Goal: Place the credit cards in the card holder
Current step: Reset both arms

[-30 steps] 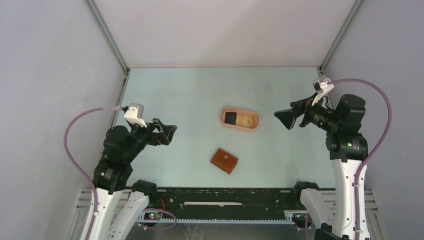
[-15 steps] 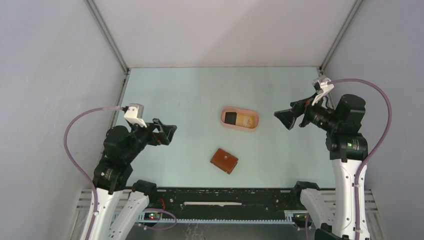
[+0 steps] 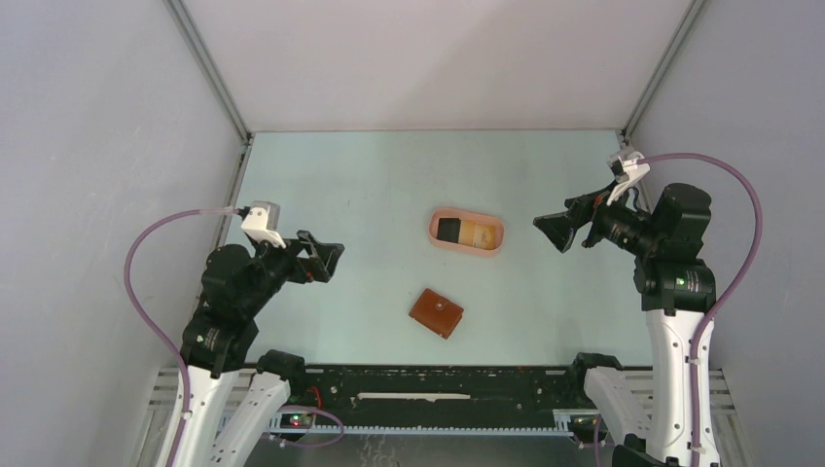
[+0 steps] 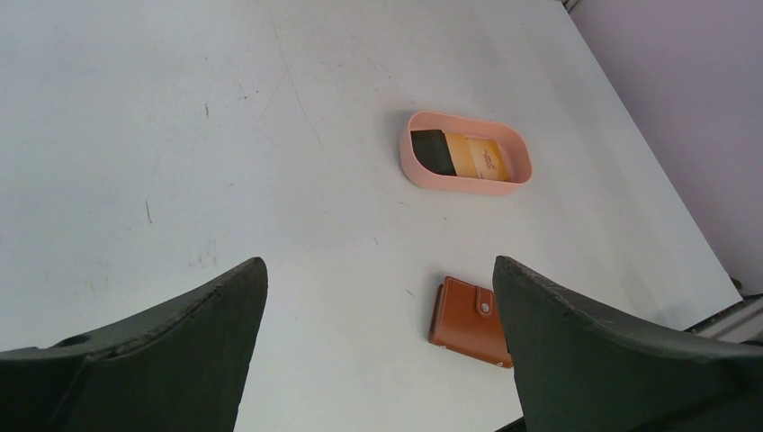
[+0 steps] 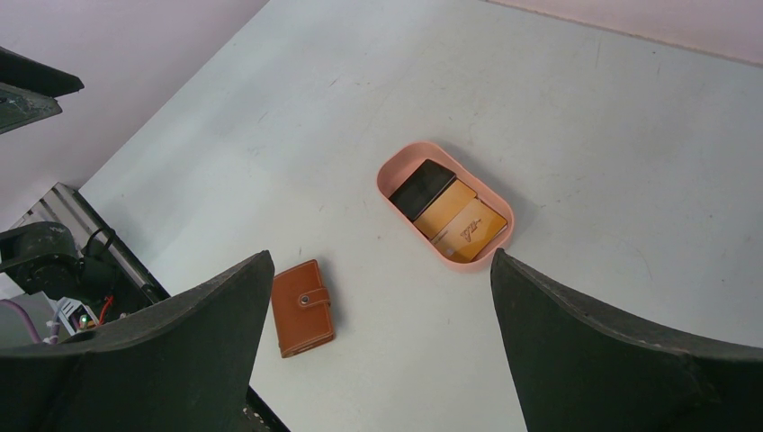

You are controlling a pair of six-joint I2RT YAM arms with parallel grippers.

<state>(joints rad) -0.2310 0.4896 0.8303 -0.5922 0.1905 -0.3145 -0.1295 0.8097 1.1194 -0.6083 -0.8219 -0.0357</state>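
Left fingers (image 3: 326,259) and right fingers (image 3: 556,232) are both spread wide and hold nothing, raised above the counter (image 3: 340,185) on either side of the pink oval tray (image 3: 434,233). The credit cards (image 3: 465,232), black and tan, lie inside that tray, whose long axis runs left to right. The right arm, bent and tilted down toward the tray, looks nearer. The reddish-brown card holder (image 3: 436,312) lies snapped shut, just nearward of the tray.

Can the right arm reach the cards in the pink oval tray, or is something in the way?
Probably yes. The tan-yellow and black plastic cards lie uncovered in the pink oval tray, and nothing stands between it and the open, empty right end effector.
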